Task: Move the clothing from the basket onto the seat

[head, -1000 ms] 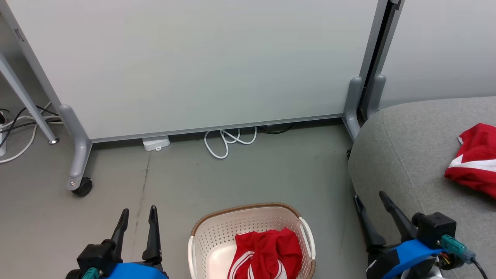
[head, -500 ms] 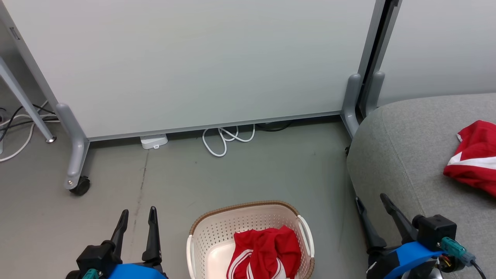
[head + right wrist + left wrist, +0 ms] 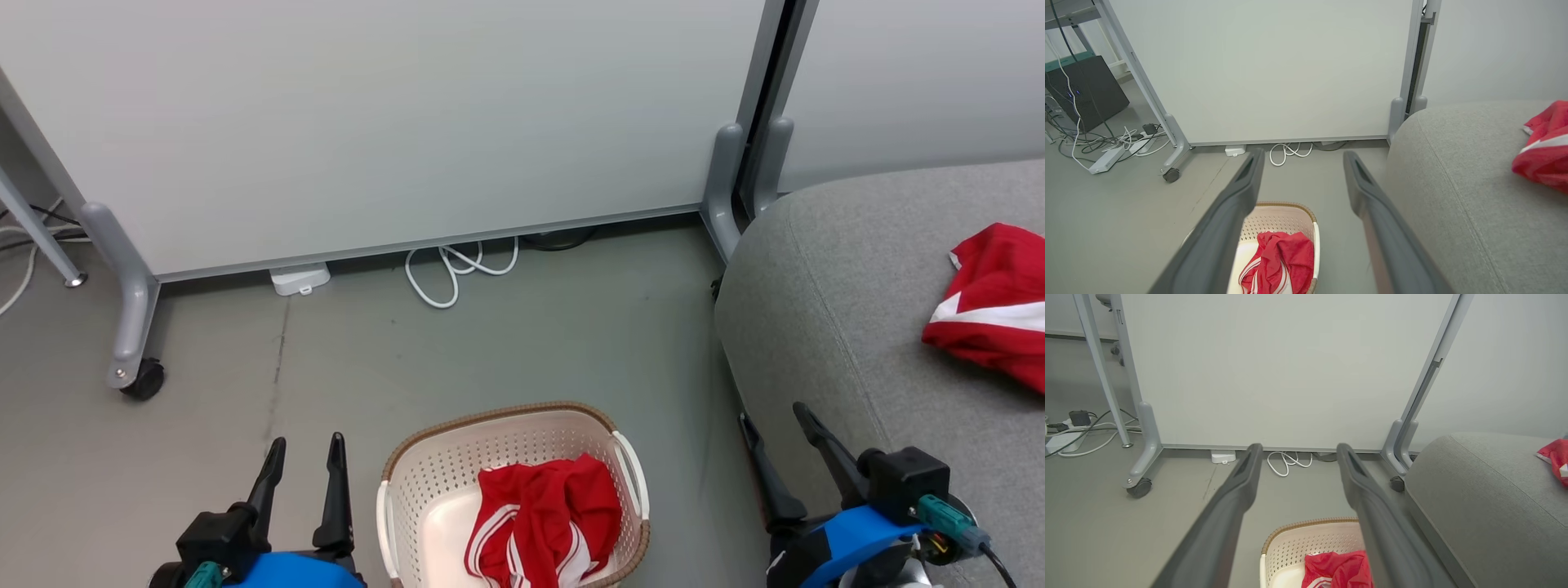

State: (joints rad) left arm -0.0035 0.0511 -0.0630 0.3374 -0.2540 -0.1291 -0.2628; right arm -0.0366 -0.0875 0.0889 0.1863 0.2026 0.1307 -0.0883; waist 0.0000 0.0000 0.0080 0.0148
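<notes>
Nearest, the left claw (image 3: 306,445) and the right claw (image 3: 771,415) both hung empty, their long dark fingers spread wide and pinching nothing. Between them, nearer the left claw, the basket (image 3: 490,411) stood on the floor, holding one bunched red garment (image 3: 543,514) towards the wall on the right claw's side. Just beside the right claw rose the rounded flank of the seat (image 3: 833,286). Well beyond that claw on the cushion lay the other red garment (image 3: 988,306) (so half the job looked done). Farther ahead of both claws, a coiled white cable (image 3: 445,273) lay at the foot of a pale partition (image 3: 408,122). The risk ahead, I judged, was in the pick. The crumpled cloth offered only loose folds, so a shallow pinch could let it slide free onto the floor. A deep reach could hook a finger in the perforated wall or a handle and drag the light basket along.
</notes>
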